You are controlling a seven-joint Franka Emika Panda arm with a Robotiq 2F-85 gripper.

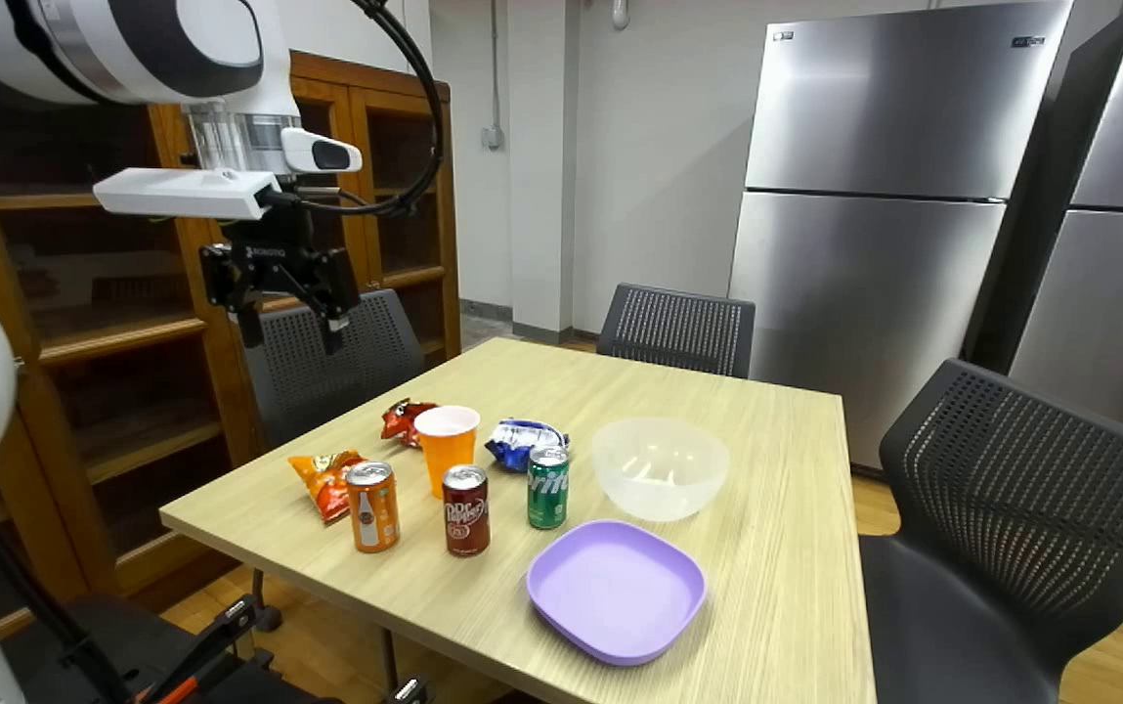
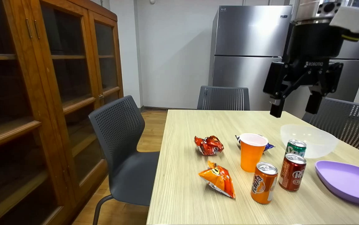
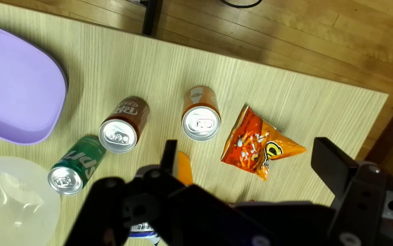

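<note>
Wrist view: your black fingers (image 3: 331, 167) stand spread wide, gripping nothing, well above the pale wood-grain table (image 3: 319, 109); seen from there, a glossy orange-and-red foil snack bag (image 3: 251, 147) lies below on the table, framed between them, near a corner and just beside, though not touching, an orange metal soda can (image 3: 200, 112). The bag's long axis runs from a straight edge on the can's side to a pointed orange tip aimed away from the can, roughly along the line joining your fingers. Expect it to handle light, soft and slippery, with contents that may crush; your surest hold is likely a gentle one across the puffed middle, the fingers turned to cross that axis.
</note>
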